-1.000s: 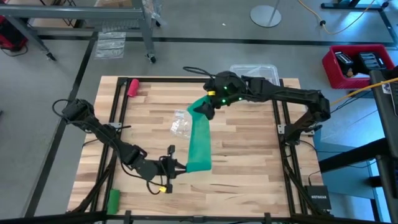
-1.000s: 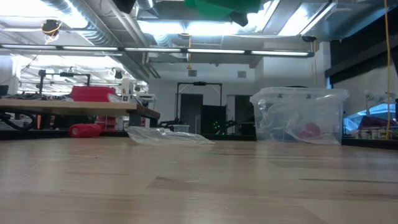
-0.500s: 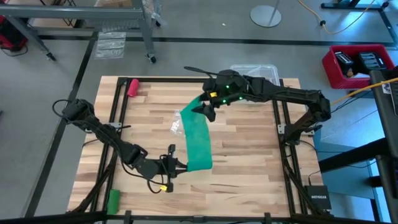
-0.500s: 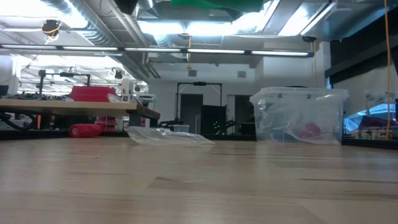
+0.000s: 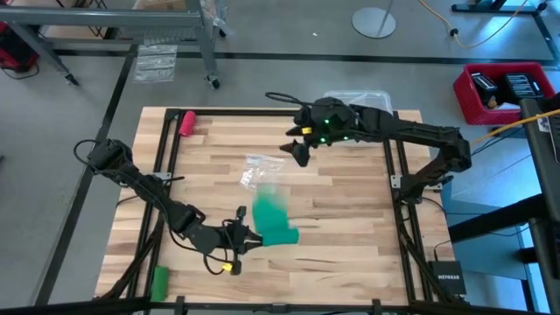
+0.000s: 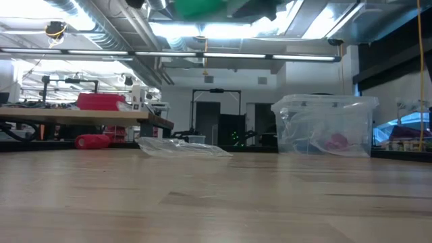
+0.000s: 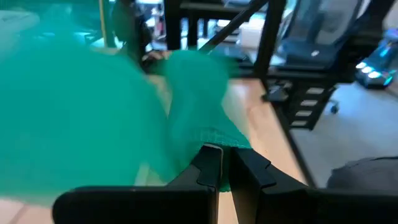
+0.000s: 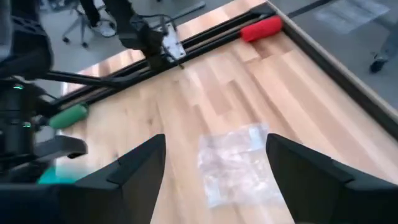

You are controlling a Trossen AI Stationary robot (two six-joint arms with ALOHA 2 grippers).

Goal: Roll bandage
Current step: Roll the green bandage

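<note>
Released since a second ago, the bandage (image 5: 273,219) no longer stretches up to the right end effector (image 5: 297,150); its free length has dropped and now shows as a blurred teal heap near the middle of the table (image 5: 350,219), just beside the left end effector (image 5: 251,238). The right arm has pulled slightly back toward the far edge.

At the near left corner of the table lies a small green roll (image 5: 159,280). At the far left corner, against the frame rail, lies a pink-red roll (image 5: 187,122).

Next comes the left arm, reaching in from the left side. Its end effector is closed tight on the near end of the bandage (image 7: 93,118); in its wrist view the dark fingertips (image 7: 208,163) pinch the cloth edge while the rest billows out of focus ahead of them.

A crumpled clear plastic bag (image 5: 255,171) lies flat on the wood just beyond the bandage heap, and shows under the right wrist camera (image 8: 233,163) between that arm's fingers (image 8: 134,163).

Farther right, the right end effector hovers above the table with its jaws spread wide and nothing between them. Behind it, at the far edge, stands a clear plastic bin (image 5: 357,99), also seen in the low view (image 6: 324,125).
</note>
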